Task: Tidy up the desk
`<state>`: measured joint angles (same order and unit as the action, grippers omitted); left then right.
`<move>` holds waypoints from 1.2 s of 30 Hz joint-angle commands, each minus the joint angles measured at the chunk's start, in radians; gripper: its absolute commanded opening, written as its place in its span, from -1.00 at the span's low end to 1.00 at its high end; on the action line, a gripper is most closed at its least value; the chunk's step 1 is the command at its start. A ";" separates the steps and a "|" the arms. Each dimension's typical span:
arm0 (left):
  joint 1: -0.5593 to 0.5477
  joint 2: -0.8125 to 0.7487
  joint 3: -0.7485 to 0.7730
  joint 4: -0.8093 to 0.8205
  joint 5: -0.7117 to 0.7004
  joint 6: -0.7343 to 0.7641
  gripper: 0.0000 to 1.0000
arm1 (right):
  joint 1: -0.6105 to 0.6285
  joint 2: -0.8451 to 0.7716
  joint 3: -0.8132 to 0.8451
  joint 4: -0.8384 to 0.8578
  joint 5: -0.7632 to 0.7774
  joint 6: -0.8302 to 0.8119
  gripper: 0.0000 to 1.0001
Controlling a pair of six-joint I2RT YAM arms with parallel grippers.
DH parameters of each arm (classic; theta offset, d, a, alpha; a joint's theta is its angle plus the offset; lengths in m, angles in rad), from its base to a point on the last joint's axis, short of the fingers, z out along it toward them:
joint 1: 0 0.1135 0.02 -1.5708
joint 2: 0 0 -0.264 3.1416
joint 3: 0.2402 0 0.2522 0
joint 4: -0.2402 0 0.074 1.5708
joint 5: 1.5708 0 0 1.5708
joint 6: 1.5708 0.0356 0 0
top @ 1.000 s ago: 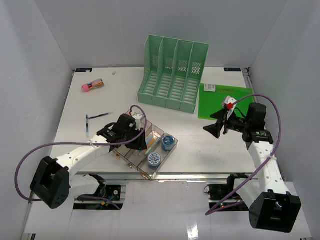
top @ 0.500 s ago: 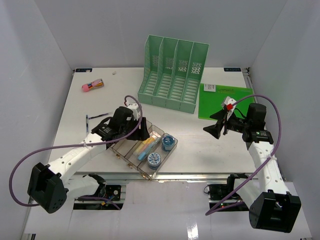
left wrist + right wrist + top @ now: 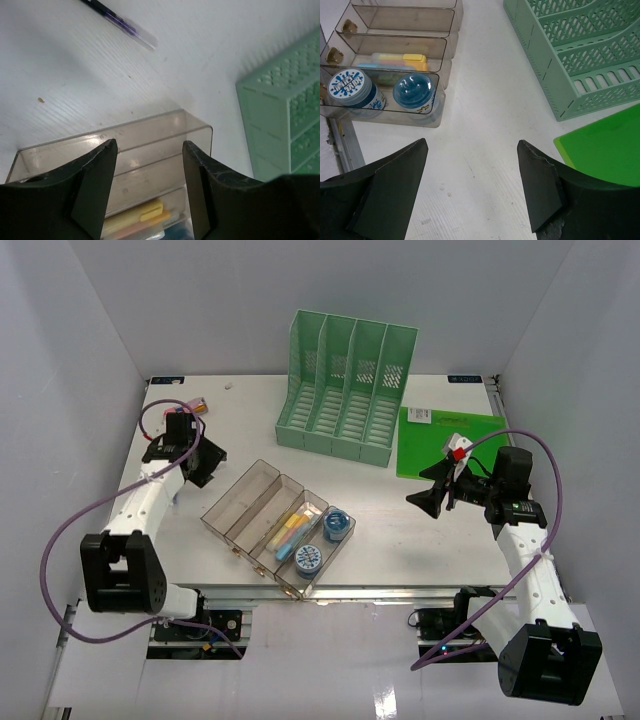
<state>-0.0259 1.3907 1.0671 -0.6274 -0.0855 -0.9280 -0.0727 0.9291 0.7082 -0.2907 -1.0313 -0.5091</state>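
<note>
The white worktop (image 3: 400,535) spans the floor between the grey walls, under everything. The left hand (image 3: 192,458) hangs over its back-left part, released and empty, with a pen (image 3: 120,22) beyond its fingers. The right hand (image 3: 428,498) hovers at the right near a green folder (image 3: 450,445), released too. The clear tray (image 3: 245,502) holds a blue jar (image 3: 338,524) and a white-lidded jar (image 3: 308,558). A green rack (image 3: 345,390) with 4 slots stands behind.

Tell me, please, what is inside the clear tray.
In the tray, two blue jars fill the end slot; yellow and pale sticks lie in the next. The other two slots look empty. Anything under them is hidden.
</note>
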 commanded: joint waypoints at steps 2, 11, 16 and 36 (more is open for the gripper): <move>0.092 0.151 0.151 -0.139 -0.127 -0.226 0.21 | -0.003 -0.008 0.013 -0.007 -0.021 -0.018 0.57; 0.144 0.432 0.350 -0.223 -0.143 -0.300 0.10 | -0.004 -0.006 0.014 -0.010 -0.015 -0.023 0.57; 0.152 0.535 0.442 -0.253 -0.149 -0.314 0.07 | -0.004 -0.005 0.014 -0.010 -0.008 -0.025 0.58; 0.170 0.732 0.530 -0.274 -0.066 -0.304 -0.40 | -0.003 -0.001 0.016 -0.013 0.014 -0.035 0.57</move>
<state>0.1414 2.0980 1.5887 -0.8997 -0.2067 -1.2129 -0.0727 0.9291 0.7082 -0.2977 -1.0168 -0.5316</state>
